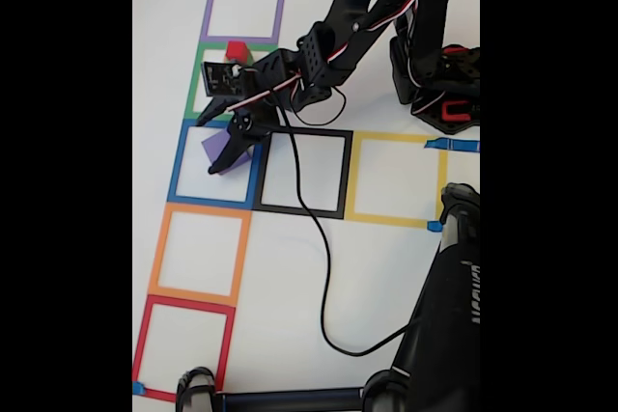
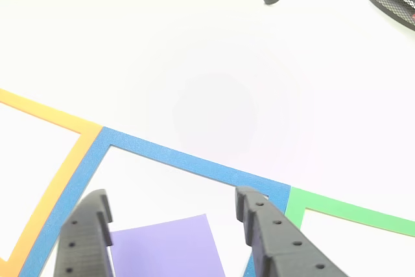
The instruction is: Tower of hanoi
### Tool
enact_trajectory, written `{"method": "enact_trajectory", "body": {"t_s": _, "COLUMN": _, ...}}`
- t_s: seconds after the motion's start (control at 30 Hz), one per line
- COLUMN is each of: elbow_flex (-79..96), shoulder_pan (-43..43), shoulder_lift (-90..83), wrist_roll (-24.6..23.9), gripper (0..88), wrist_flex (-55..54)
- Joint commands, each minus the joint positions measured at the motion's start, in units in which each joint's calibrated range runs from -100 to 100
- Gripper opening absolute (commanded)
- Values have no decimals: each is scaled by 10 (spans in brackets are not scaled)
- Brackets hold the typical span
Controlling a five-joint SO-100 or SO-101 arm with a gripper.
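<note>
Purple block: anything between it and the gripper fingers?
Nothing visible. The purple block lies between the open gripper fingers inside the blue square, with only bare white table around it.

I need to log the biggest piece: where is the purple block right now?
In the fixed view the purple block lies inside the blue tape square, left of the black one, between the open fingers of the gripper.

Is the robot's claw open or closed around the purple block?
Open: the claw has its two fingers spread either side of the purple block.
</note>
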Motion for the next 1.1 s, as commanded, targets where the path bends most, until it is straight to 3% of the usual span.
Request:
{"method": "enact_trajectory", "body": {"t_s": 0.0, "elbow_flex": -26, "shoulder_pan": 9, "shoulder_lift": -142, "wrist_roll": 4, "gripper": 74, "wrist_flex": 149}}
{"method": "enact_trajectory", "body": {"t_s": 0.23, "elbow_flex": -144, "shoulder_pan": 51, "shoulder_lift": -334, "wrist_roll": 4, "gripper": 2, "wrist_flex": 544}}
{"method": "enact_trajectory", "body": {"t_s": 0.6, "elbow_flex": -458, "shoulder_pan": 169, "shoulder_lift": -407, "wrist_roll": 4, "gripper": 2, "wrist_flex": 965}}
{"method": "enact_trajectory", "body": {"t_s": 0.87, "elbow_flex": -582, "shoulder_pan": 248, "shoulder_lift": -415, "wrist_roll": 4, "gripper": 7, "wrist_flex": 1083}}
{"method": "enact_trajectory", "body": {"t_s": 1.07, "elbow_flex": -478, "shoulder_pan": 279, "shoulder_lift": -444, "wrist_roll": 4, "gripper": 97, "wrist_flex": 1028}}
